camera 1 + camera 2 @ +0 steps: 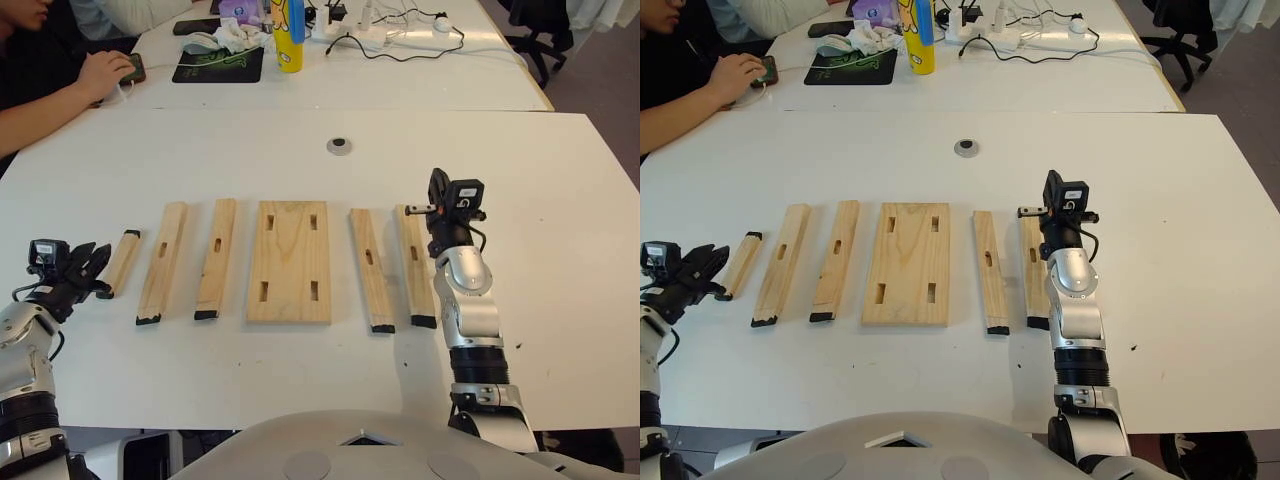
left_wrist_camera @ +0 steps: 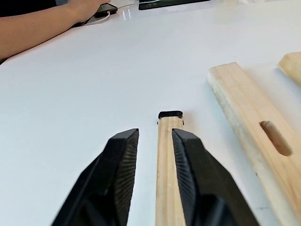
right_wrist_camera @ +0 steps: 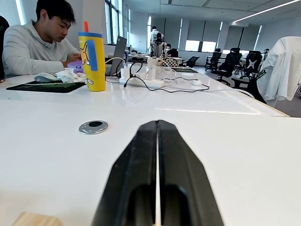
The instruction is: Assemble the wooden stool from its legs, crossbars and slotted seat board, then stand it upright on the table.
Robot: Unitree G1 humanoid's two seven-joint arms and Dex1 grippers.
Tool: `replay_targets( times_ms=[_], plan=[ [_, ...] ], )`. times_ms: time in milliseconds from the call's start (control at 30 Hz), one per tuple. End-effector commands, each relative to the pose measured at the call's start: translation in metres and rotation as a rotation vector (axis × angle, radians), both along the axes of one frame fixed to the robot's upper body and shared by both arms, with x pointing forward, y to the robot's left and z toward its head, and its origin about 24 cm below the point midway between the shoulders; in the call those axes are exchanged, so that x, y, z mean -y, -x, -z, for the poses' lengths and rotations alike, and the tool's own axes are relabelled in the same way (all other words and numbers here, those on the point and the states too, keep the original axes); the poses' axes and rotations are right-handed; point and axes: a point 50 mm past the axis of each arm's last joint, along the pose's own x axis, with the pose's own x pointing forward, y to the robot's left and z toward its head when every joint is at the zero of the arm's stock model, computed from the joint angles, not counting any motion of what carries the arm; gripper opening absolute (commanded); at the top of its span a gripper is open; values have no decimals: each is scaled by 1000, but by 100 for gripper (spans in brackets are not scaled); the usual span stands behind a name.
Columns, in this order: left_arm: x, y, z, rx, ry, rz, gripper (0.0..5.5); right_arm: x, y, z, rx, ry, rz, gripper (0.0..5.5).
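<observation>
The left gripper [image 2: 155, 134] is the closest thing, over the left part of the table. Its two black fingers [image 2: 120, 169] are open to a narrow gap, and the near end of the short crossbar [image 2: 167, 165] lies below them. The ribbed pads do not touch the wood.

The crossbar is of pale wood with a black cap on its far end. It lies flat, with its long axis running from the front edge toward the back edge and the far end leaning a little to the right.

To its right, one row crosses the middle of the table [image 1: 560, 200]: the first leg [image 1: 162, 262], the second leg [image 1: 216, 257], the seat board [image 1: 289, 261] with four slots, the third leg [image 1: 370, 255] and the fourth leg [image 1: 414, 262]. All lie flat in the same long direction, and each leg has one slot and a black near end.

The right gripper [image 1: 437, 190] is just at the far end of the fourth leg, its fingers pressed fully together with nothing between them.
</observation>
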Motion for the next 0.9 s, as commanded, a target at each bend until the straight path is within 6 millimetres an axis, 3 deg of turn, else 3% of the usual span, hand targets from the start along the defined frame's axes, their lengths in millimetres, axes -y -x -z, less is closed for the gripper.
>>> replay_targets(
  times_ms=[33, 200, 567, 733, 900],
  plan=[
    [-2, 8, 8, -77, 22, 26, 204, -1, 3, -3, 20, 29, -3, 0],
    [-12, 16, 14, -114, 4, -7, 271, -2, 3, -4, 22, 35, -8, 0],
    [-11, 28, 29, -203, -3, 19, 271, -3, 2, -5, 24, 39, -15, 0],
    [-15, 30, 32, -218, -25, -2, 204, -3, 2, -5, 25, 41, -17, 0],
    [-6, 20, 27, -181, -22, 36, 135, -5, 0, -6, 30, 41, -20, 0]
  ],
)
